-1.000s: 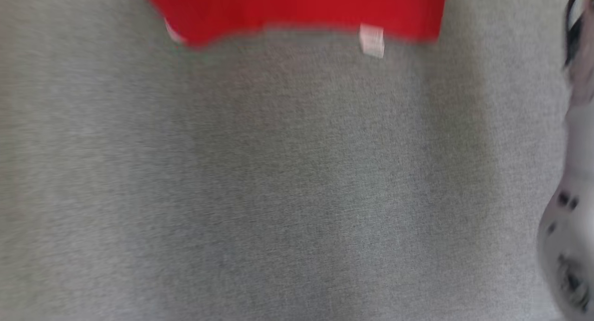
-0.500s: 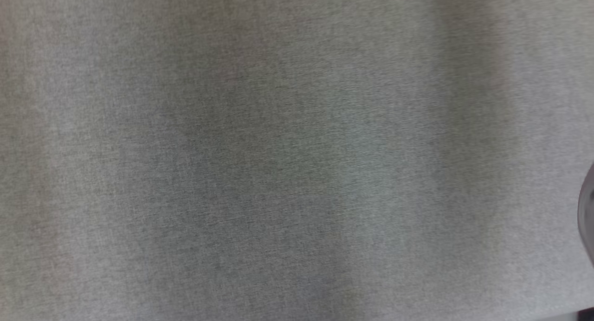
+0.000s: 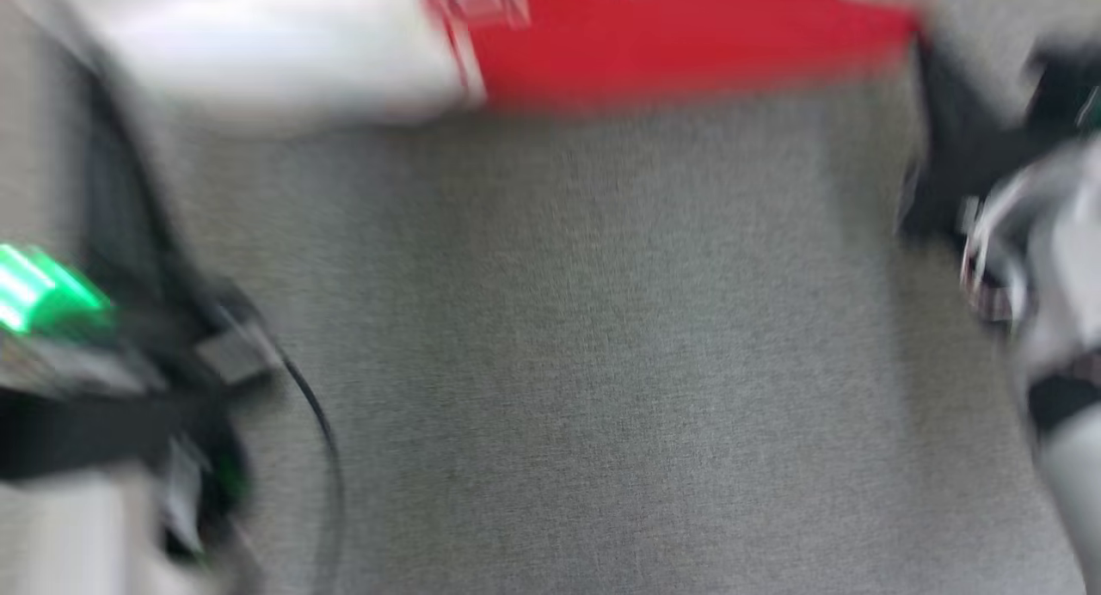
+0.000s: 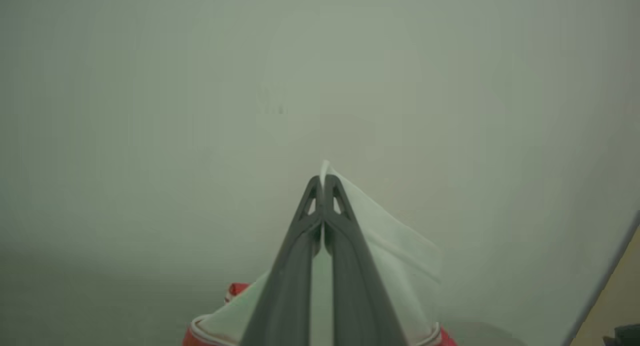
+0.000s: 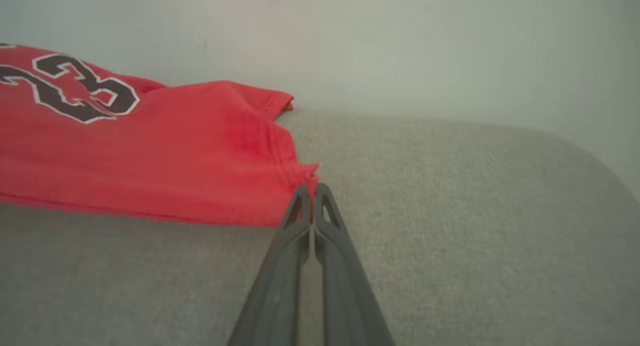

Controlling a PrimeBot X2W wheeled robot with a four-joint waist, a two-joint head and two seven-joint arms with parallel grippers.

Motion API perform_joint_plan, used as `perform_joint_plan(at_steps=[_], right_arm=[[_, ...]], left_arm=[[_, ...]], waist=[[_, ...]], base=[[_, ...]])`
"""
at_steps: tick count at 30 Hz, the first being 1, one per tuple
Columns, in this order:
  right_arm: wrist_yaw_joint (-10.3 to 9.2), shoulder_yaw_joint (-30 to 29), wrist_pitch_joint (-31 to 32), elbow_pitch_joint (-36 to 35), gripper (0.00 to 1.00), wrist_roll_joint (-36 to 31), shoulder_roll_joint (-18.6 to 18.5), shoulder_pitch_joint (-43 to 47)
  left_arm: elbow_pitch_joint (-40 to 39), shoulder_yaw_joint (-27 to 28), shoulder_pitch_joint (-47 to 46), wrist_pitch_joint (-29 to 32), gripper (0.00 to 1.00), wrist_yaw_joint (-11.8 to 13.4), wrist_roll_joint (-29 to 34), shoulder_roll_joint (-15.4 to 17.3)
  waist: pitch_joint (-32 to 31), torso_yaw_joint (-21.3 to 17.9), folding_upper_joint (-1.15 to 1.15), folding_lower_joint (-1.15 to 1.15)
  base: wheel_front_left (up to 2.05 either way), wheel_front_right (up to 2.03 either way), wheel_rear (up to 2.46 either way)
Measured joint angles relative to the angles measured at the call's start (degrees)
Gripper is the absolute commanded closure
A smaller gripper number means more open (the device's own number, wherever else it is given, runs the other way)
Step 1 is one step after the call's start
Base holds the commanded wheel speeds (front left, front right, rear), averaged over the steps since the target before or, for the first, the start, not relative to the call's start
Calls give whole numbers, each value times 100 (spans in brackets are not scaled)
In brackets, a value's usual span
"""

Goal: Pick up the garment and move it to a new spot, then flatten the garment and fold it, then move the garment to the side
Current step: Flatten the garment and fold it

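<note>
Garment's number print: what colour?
The number is black, outlined white, on the red garment; right wrist view shows it best.

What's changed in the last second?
Both arms swung the garment down: it left the head camera's view, then returned, now with the left arm and right arm in frame. The garment itself shifted too, lower and sideways. The left gripper and right gripper stayed shut on it.

Sort of place unclear: a grey cloth-covered surface [image 5: 450, 226] meets a bare pale wall [image 5: 400, 36].
</note>
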Motion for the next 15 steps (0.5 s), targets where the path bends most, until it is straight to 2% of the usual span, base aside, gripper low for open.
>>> perform_joint_plan(at_steps=[2, 6, 10, 15], right_arm=[[0, -9, 506, -193, 100, 21, -140, 685], [0, -185, 1451, -893, 100, 12, -277, 1922], [0, -538, 2369, -1740, 100, -135, -182, 3001], [0, -1051, 3439, -2814, 100, -167, 157, 4319]], left_arm=[[104, -140, 709, 0, 100, 0, 10, -183], [490, -588, 1681, 0, 100, -1, 234, -253], [890, -675, 2416, 0, 100, -1, 170, -350], [1332, -756, 2967, 0, 100, -1, 119, -347]], waist=[[-254, 42, 0, 0], [-777, 117, -1, -1], [-1262, 189, -1, -1], [-1778, 295, -1, -2]], base=[[0, 0, 0], [0, 0, 0], [0, 0, 0], [0, 0, 0]])
